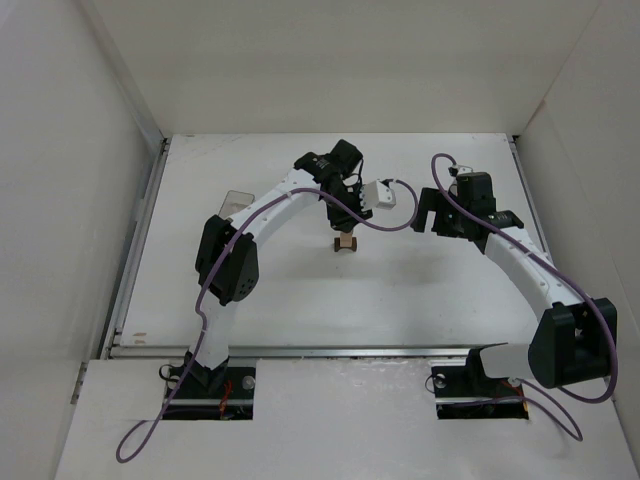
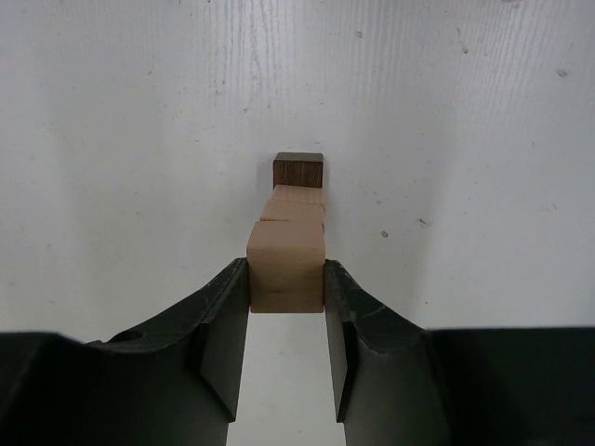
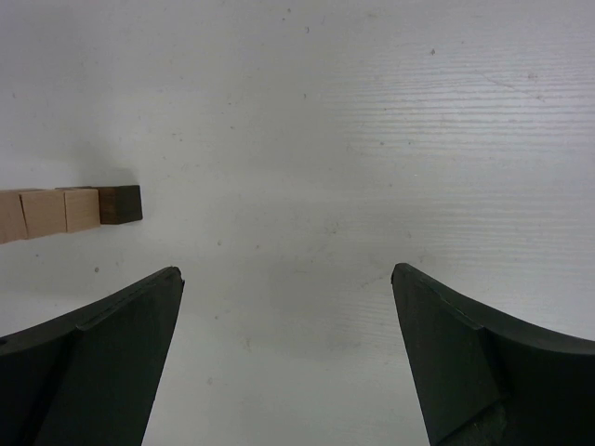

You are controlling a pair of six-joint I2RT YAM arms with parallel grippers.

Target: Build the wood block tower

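Pinching top cube (image 2: 286,265), left claw (image 2: 286,283), tower (image 1: 345,242) upright, dark base (image 2: 298,171)

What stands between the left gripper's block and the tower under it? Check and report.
Nothing visible. The left gripper holds a tan block squarely over the tower, with no gap or object showing between them. The right gripper hangs open off to the side.

Right gripper (image 3: 286,272): fingers (image 3: 112,344) spread wide, only white table (image 3: 372,121) showing between them. Wood block tower (image 3: 70,210) sits at the left edge, apart from the fingers. Its tan cubes (image 3: 56,212) touch in a line cut off by the frame edge, with the dark brown piece (image 3: 119,204) at the inner end.
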